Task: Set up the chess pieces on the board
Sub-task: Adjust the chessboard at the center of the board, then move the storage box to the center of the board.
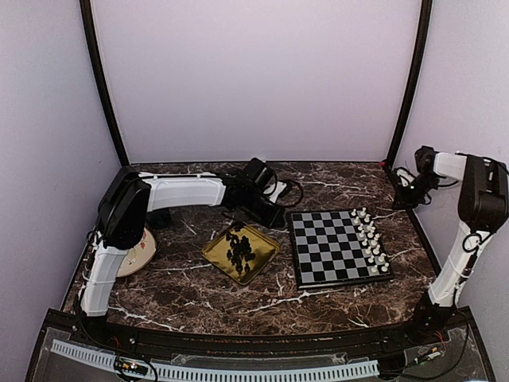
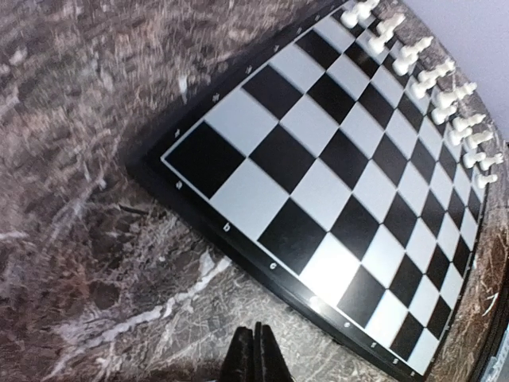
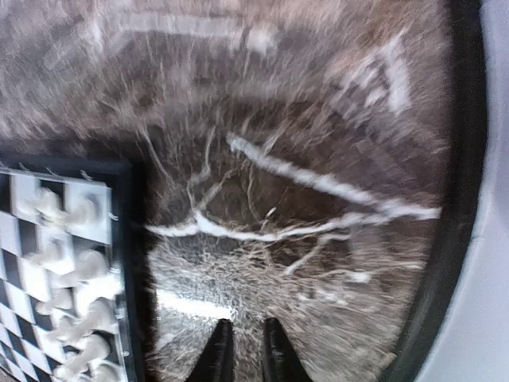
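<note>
Two sets of figures and one board (image 1: 334, 253), on a dark marbled worktop (image 1: 238, 306).

- White chess pieces (image 1: 371, 237): upright in two files along the board's right edge.
- Black chess pieces (image 1: 238, 248): heaped in a square gold tray (image 1: 258, 267) just left of the board. None are on the board's squares.
- Round plate (image 1: 141, 255): well left of the board, partly hidden by the left arm.
- Left claw (image 2: 253, 358): clenched, fingers pressed together with nothing between them. It sits over bare worktop just off the board's far left corner.
- Right claw (image 3: 245, 354): slightly released, with a narrow gap between the fingers and nothing in it. It sits over the worktop just beyond the board's far right corner, near the white files.
</note>
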You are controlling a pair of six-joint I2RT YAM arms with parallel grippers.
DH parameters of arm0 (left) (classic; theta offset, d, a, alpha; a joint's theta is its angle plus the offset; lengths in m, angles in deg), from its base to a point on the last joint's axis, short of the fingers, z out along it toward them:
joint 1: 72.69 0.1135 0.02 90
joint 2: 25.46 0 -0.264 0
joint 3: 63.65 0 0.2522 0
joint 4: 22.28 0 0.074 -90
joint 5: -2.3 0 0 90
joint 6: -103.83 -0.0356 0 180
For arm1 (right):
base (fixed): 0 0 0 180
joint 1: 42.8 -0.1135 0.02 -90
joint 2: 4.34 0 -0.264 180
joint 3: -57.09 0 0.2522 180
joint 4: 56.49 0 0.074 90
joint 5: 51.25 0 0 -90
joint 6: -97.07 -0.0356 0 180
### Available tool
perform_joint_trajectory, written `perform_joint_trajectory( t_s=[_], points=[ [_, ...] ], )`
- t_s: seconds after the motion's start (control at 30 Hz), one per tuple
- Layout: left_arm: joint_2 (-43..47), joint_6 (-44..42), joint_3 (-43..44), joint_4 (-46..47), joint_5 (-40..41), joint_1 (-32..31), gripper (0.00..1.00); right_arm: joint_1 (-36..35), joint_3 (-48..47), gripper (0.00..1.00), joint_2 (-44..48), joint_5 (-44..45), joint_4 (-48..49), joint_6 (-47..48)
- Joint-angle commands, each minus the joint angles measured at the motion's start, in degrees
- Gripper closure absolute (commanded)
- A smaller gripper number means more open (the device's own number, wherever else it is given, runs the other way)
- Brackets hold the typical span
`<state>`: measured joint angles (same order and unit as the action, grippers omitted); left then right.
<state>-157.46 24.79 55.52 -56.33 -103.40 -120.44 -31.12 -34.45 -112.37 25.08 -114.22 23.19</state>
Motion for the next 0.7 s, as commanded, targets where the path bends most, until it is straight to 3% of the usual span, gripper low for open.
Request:
perform_joint_trajectory(
  t_s=[0.0,0.03,0.07,0.13,0.2,0.23,0.43,0.57,0.67],
  points=[
    [11.29,-3.47,0.22,-1.38,1.69,0.11,0.98,-0.59,-5.17,0.77,11.34,-5.25,-0.75,-0.49],
    [13.04,-4.02,-0.97,-1.52,2.29,0.25,0.95,-0.98,-5.19,0.71,13.63,-7.38,0.21,-0.88],
    [14.81,-4.76,-2.21,-1.63,2.60,0.39,0.88,-1.68,-4.88,0.59,15.71,-9.39,1.45,-1.40],
    [18.39,-6.19,-4.86,-1.91,2.93,0.82,0.60,-3.91,-2.99,0.04,20.52,-12.09,4.99,-3.17],
    [22.10,-7.61,-7.65,-2.22,4.19,1.13,0.09,-7.42,-0.14,0.00,24.04,-13.55,8.64,-7.27],
    [24.03,-7.84,-9.01,-2.70,5.54,1.26,0.02,-9.00,1.00,0.00,25.06,-16.26,10.07,-7.44],
    [30.66,-8.07,-15.24,-10.87,22.84,1.69,0.01,-16.06,0.30,0.00,25.81,-19.67,9.87,0.92],
    [36.79,-8.03,-27.94,-2.68,28.69,2.47,0.01,-16.12,4.69,0.00,26.84,-24.78,17.77,-1.41],
    [41.28,-6.08,-34.57,2.39,28.74,4.25,0.01,-16.77,4.37,0.00,26.01,-27.73,16.55,0.03]
  ],
)
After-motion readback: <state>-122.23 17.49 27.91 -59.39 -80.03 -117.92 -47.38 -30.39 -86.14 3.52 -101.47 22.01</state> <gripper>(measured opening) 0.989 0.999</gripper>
